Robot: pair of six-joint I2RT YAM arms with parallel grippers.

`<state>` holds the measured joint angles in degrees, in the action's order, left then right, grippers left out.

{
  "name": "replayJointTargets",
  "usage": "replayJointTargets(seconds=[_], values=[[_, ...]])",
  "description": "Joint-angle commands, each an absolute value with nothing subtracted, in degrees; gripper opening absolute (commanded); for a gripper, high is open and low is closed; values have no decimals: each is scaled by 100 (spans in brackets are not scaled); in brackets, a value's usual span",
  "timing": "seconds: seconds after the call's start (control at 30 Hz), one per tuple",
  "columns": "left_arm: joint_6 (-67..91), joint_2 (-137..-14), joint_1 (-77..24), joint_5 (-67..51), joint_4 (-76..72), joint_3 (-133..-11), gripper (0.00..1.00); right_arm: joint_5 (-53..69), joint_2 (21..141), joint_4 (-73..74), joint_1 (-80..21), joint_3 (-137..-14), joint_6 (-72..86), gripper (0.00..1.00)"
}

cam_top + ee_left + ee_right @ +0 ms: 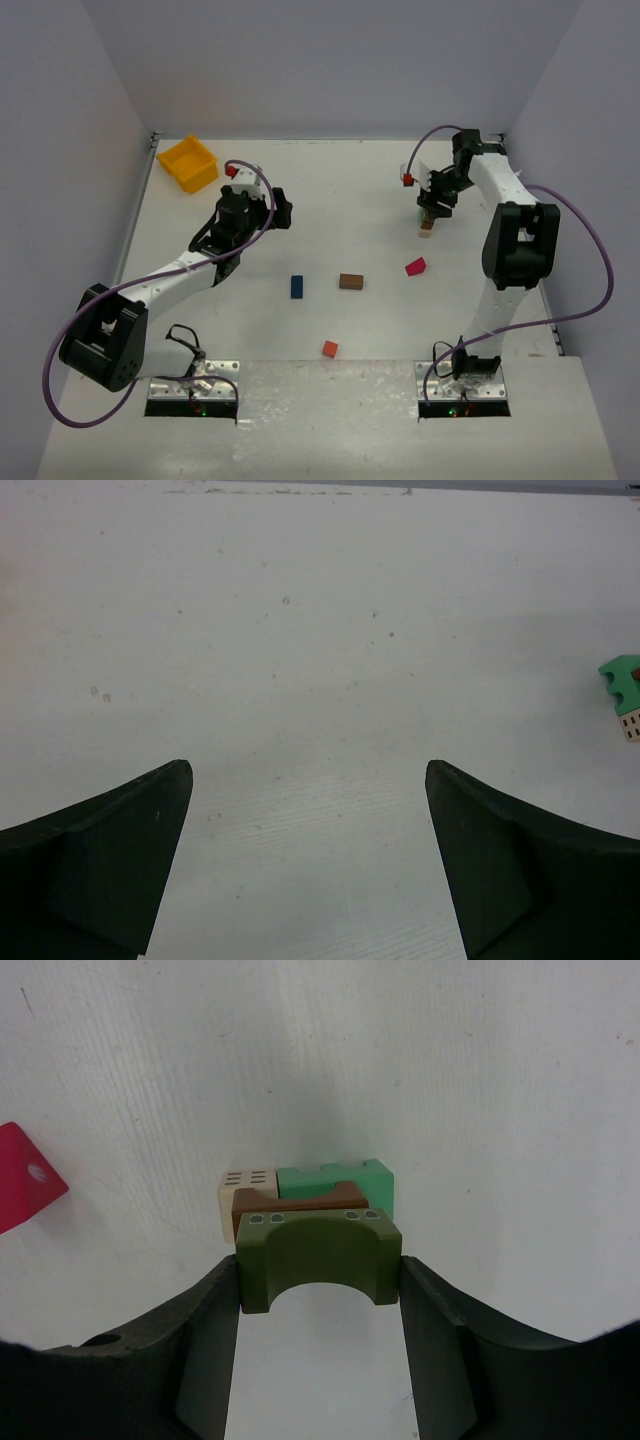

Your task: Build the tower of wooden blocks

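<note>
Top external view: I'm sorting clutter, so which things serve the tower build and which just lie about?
Job: olive wooden arch block in right fingers; green-brown-pale wooden stack; loose magenta block, brown block, blue block, orange-red block.
Lying about: yellow plastic bin.

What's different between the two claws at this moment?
The left gripper is open and empty; the right gripper is shut on an olive arch block. The left faces plain table; the right is close to a pale block, a brown block and a green block. Both are dark and two-fingered.

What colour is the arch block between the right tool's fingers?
Arch block: olive green, clearest in the right wrist view.
</note>
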<state>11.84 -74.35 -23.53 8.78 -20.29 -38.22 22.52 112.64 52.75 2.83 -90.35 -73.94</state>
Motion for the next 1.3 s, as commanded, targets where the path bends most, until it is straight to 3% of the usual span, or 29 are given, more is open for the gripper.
replayJointTargets(seconds=[0.0,0.8,1.03,1.1,1.27], values=[[1125,-7427,-2338,863,-2213,-4059,100,2285,11294,5229,281,-9123,-7497,56],[1142,-7444,-2338,888,-2136,-4087,100,2268,11294,5273,281,-9149,-7532,68],[1151,-7444,-2338,875,-2131,-4078,100,2294,11307,5273,281,-9180,-7515,85],[1147,-7444,-2338,866,-2118,-4082,100,2285,11312,5273,281,-9198,-7515,99],[1151,-7427,-2329,853,-2110,-4087,100,2335,11287,5256,281,-9245,-7498,99]])
